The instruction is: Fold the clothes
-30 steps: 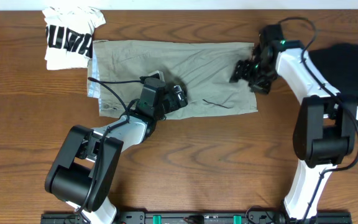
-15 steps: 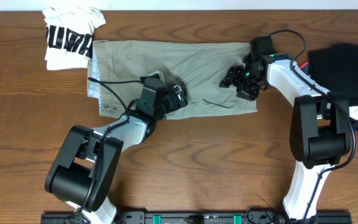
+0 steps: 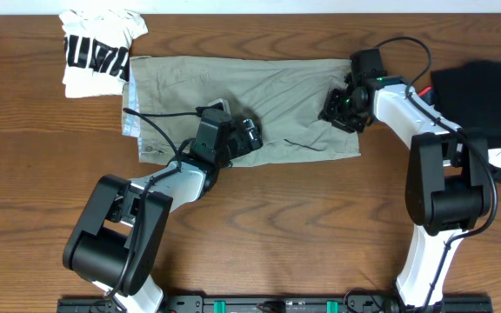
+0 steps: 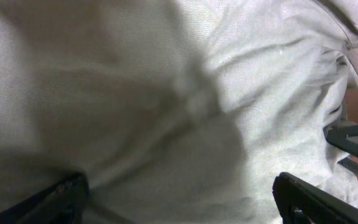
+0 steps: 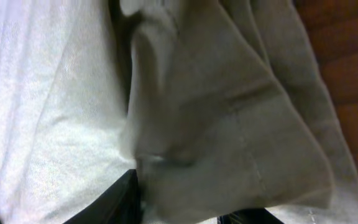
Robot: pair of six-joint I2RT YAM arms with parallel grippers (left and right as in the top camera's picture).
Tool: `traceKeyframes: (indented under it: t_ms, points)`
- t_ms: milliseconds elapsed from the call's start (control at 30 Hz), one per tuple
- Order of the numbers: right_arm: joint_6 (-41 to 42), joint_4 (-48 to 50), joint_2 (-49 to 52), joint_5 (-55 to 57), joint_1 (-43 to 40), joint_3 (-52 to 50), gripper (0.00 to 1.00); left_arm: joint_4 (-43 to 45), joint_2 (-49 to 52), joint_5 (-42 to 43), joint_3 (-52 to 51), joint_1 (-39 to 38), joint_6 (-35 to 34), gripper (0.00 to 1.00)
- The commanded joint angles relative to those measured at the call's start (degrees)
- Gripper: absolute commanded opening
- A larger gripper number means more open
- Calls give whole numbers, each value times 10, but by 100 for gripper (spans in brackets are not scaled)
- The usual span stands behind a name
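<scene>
The clothes (image 3: 233, 83), a pale khaki pair of shorts, lie spread flat across the back middle of the table. My left gripper (image 3: 249, 135) rests on their lower middle part. In the left wrist view it (image 4: 182, 199) stands open, its fingers wide apart with smooth cloth (image 4: 166, 93) lying under them. My right gripper (image 3: 335, 110) is down on the right part of the shorts, close to their right edge. In the right wrist view it (image 5: 188, 208) is closing on a raised fold of the khaki cloth (image 5: 229, 124), which fills the gap between its fingers.
A folded white tee with black print (image 3: 98, 54) lies at the back left, touching the shorts' left end. A black garment (image 3: 485, 91) sits at the right edge, behind the right arm. Bare wooden tabletop (image 3: 303, 226) runs along the front.
My right gripper has moved left onto the shorts' right part, and its jaws have narrowed onto a fold of cloth. The left arm has not moved.
</scene>
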Motion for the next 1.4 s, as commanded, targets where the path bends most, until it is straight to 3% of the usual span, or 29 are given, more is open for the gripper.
traceKeyframes:
  t_ms: [0,67,300,567,1000,1367]
  points:
    - [-17,9,4,28,3,-5,39,-35,47,-35,-38,9,-5,98]
    - [-18,8,4,41,3,-5,34,-35,47,-35,-38,9,-5,98]
    - [-18,7,4,41,3,-5,1,-35,47,-35,-38,9,-5,98]
    - [-18,-9,-17,41,-3,-4,1,-37,47,-37,-38,9,-3,98]
    - [-18,-112,-150,45,-11,-4,1,-36,47,-37,-38,9,-3,98]
    - [-17,-179,-162,48,-11,-4,1,-37,47,-37,-38,9,-3,98]
